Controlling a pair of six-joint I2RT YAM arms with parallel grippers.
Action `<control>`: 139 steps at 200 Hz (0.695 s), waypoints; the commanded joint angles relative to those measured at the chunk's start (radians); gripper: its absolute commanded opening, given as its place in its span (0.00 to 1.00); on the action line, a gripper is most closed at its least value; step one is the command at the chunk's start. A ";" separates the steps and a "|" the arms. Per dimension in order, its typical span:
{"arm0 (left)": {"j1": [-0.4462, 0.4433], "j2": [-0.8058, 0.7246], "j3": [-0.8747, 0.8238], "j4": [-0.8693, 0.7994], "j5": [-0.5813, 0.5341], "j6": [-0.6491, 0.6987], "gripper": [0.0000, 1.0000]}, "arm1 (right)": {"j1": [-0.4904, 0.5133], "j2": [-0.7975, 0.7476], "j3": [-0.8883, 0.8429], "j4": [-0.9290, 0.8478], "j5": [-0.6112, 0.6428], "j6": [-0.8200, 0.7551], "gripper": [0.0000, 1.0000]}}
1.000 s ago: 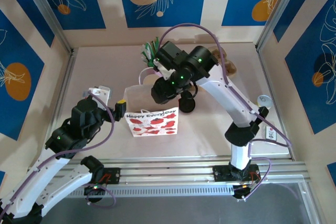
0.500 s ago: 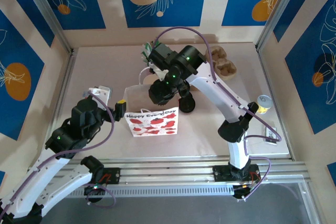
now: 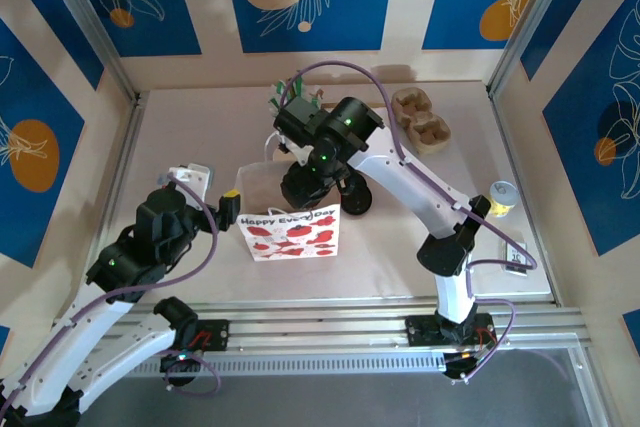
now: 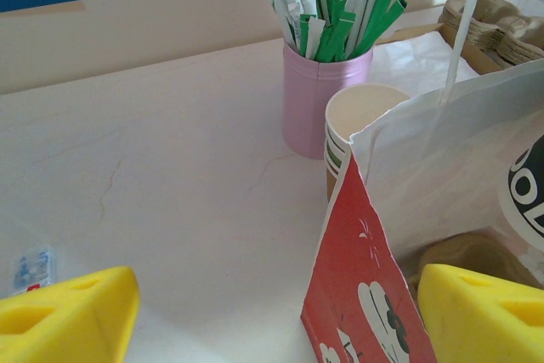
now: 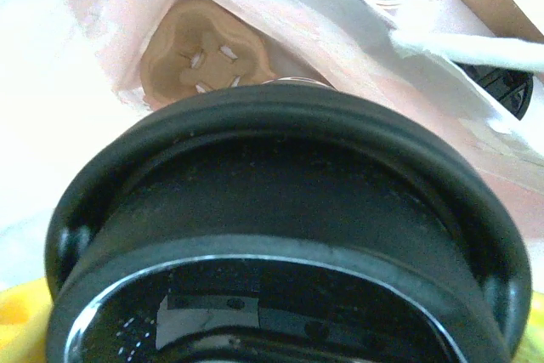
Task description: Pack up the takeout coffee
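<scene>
Right gripper (image 3: 303, 185), seemingly clamped on a black-lidded coffee cup (image 5: 280, 235), hangs over the paper bag (image 3: 290, 232); left gripper (image 3: 232, 199) stands apart at its 9 o'clock. Next: lower the cup squarely into the pulp carrier (image 5: 204, 57).

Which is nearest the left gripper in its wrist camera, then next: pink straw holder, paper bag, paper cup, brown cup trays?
1. paper bag, right by the left gripper, on the right.
2. paper cup, just behind the bag.
3. pink straw holder, behind the cup, middle.
4. brown cup trays, far back right.
</scene>
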 commanded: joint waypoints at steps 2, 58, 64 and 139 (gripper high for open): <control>0.010 -0.003 -0.006 0.024 -0.005 0.021 0.85 | 0.009 -0.006 -0.011 -0.019 -0.016 -0.035 0.79; 0.010 -0.002 -0.006 0.023 -0.004 0.020 0.85 | 0.020 0.017 -0.041 -0.003 -0.025 -0.057 0.78; 0.010 -0.002 -0.006 0.024 -0.003 0.019 0.85 | 0.019 0.020 -0.044 -0.003 -0.031 -0.060 0.78; 0.010 -0.003 -0.006 0.024 -0.001 0.019 0.85 | 0.009 0.054 -0.068 0.005 -0.052 -0.081 0.78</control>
